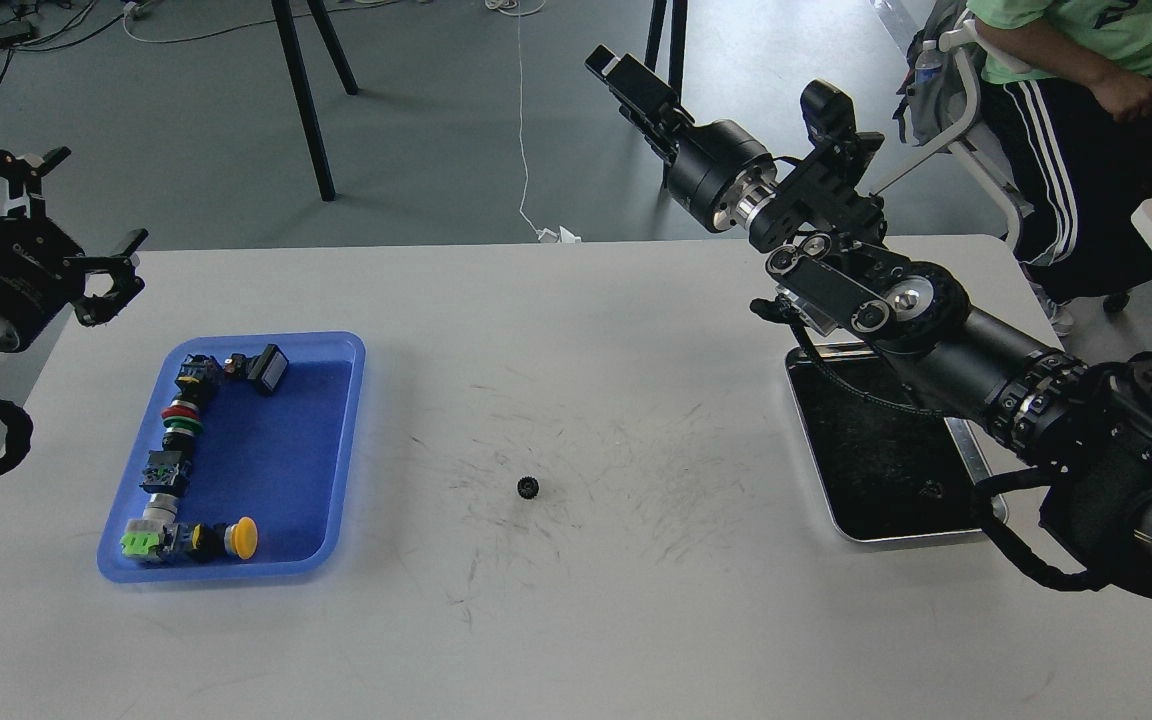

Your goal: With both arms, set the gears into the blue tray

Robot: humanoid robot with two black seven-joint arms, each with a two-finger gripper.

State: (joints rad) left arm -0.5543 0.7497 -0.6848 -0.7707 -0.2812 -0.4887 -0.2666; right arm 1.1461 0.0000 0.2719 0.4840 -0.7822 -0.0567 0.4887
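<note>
Head view: blue tray (336, 445) holds push-buttons (176, 450); left gripper (61, 215) spread, right gripper (626, 75) unclear.

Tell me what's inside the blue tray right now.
Only push-button switches line the blue tray's left and front edges. No gear inside; one gear lies on the table.
</note>
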